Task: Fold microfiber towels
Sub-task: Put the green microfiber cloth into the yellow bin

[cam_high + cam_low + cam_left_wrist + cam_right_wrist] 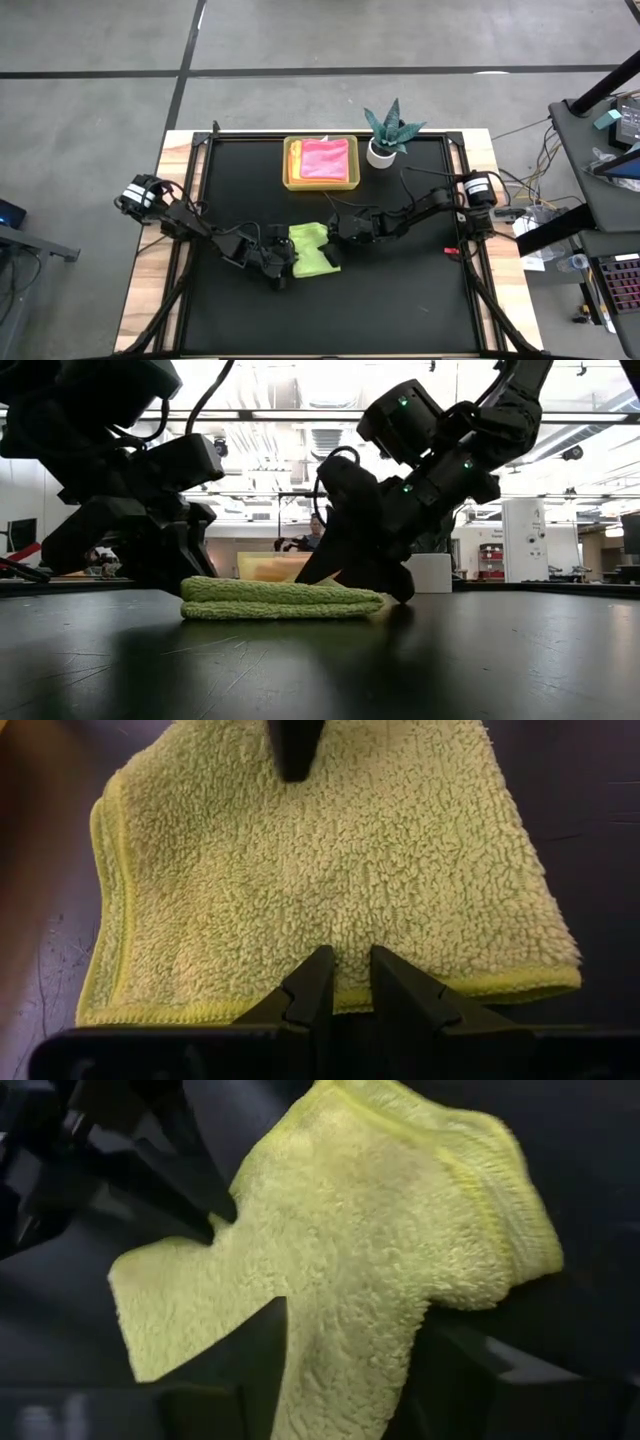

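Note:
A lime green towel (312,252) lies folded double on the black mat (400,300) near the table's middle. The low view shows it as two thick layers (280,598). My left gripper (287,262) stands at the towel's left edge and is shut on it (345,982). My right gripper (331,231) reaches in from the right to the towel's far right part, and the cloth fills the gap between its fingers (345,1400). One right finger (295,750) shows on top of the towel in the left wrist view. My left gripper pinches the towel's hemmed left edge (345,970) between its two fingers, near that edge's middle. The fingers slant down from the table's left. The cloth puckers a little toward the gap, and the towel lies flat on the mat. My right gripper has the towel's far right part (340,1350) between its two fingers, which slant down from the table's right. The cloth bunches between them. How many layers it has, I cannot tell. The rest of the towel lies on the mat.
A yellow tray (291,165) with a pink towel (325,158) in it stands at the far middle. A small teal plant in a white pot (386,135) stands just right of the tray. Bare black mat stretches toward the near edge and both sides.

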